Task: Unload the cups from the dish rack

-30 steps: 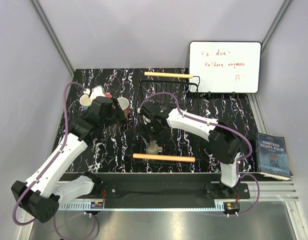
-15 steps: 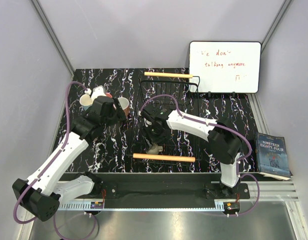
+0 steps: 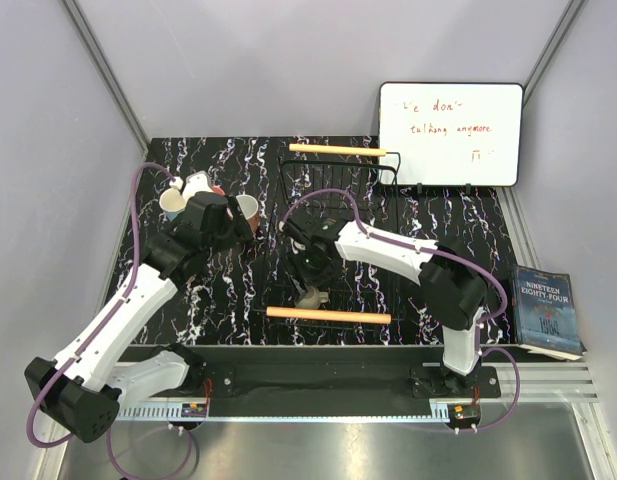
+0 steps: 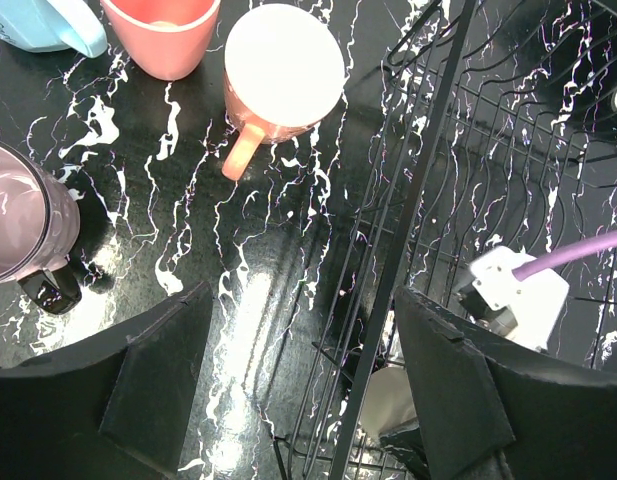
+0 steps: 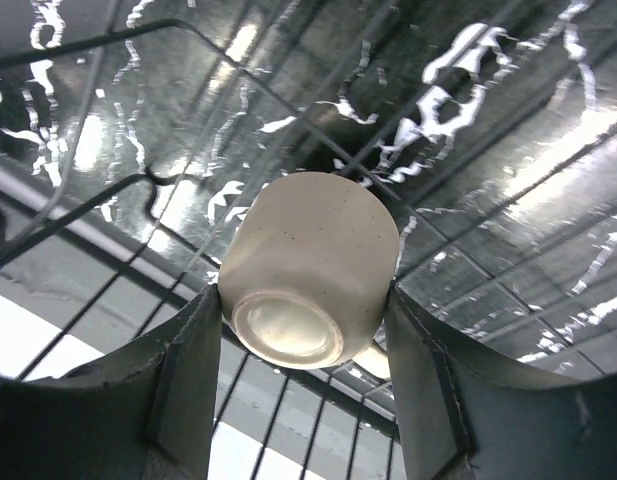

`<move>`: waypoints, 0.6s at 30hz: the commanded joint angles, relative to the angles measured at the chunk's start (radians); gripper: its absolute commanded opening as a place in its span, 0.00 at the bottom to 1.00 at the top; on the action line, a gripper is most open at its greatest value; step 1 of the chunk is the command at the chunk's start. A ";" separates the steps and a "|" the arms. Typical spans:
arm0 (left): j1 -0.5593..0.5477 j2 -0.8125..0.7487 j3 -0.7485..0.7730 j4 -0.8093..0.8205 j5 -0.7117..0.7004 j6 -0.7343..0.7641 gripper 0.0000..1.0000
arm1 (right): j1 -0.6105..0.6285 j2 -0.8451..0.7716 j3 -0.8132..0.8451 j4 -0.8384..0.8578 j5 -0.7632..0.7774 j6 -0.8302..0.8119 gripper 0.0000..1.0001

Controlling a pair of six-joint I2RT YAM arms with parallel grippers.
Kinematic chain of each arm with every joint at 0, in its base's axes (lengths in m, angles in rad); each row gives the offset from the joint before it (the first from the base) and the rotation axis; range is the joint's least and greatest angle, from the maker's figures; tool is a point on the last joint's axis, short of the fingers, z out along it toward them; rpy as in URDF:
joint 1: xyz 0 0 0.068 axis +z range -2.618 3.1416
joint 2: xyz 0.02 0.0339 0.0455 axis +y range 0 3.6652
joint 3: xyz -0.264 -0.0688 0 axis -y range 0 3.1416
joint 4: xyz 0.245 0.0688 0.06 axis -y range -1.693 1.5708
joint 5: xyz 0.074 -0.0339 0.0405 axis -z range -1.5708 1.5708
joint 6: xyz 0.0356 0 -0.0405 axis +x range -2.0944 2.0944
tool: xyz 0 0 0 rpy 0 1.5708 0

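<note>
The black wire dish rack [image 3: 358,200] stands mid-table with a wooden handle at its far and near ends. My right gripper [image 3: 312,284] is down in its near left corner. In the right wrist view this gripper [image 5: 306,300] is shut on the olive-grey cup [image 5: 308,265], base towards the camera, one finger on each side. My left gripper [image 4: 303,390] is open and empty above the table left of the rack. The terracotta cup [image 4: 278,75], pink cup [image 4: 163,35], light blue cup [image 4: 43,25] and mauve cup [image 4: 23,225] stand on the table left of the rack.
A white whiteboard [image 3: 450,133] leans at the back right behind the rack. A blue book [image 3: 548,310] lies off the table's right edge. The unloaded cups cluster at the back left [image 3: 171,203].
My right gripper has closed round the olive-grey cup. The left arm has barely shifted.
</note>
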 commanded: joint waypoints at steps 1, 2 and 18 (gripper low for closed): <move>-0.004 0.002 0.056 0.042 -0.017 0.014 0.77 | 0.014 -0.113 0.021 -0.020 0.085 0.025 0.00; -0.004 0.005 0.064 0.042 -0.022 0.019 0.78 | 0.012 -0.125 0.053 -0.041 0.095 0.024 0.00; -0.004 0.059 0.194 0.088 -0.026 0.059 0.82 | -0.001 -0.334 0.158 -0.037 0.550 0.062 0.00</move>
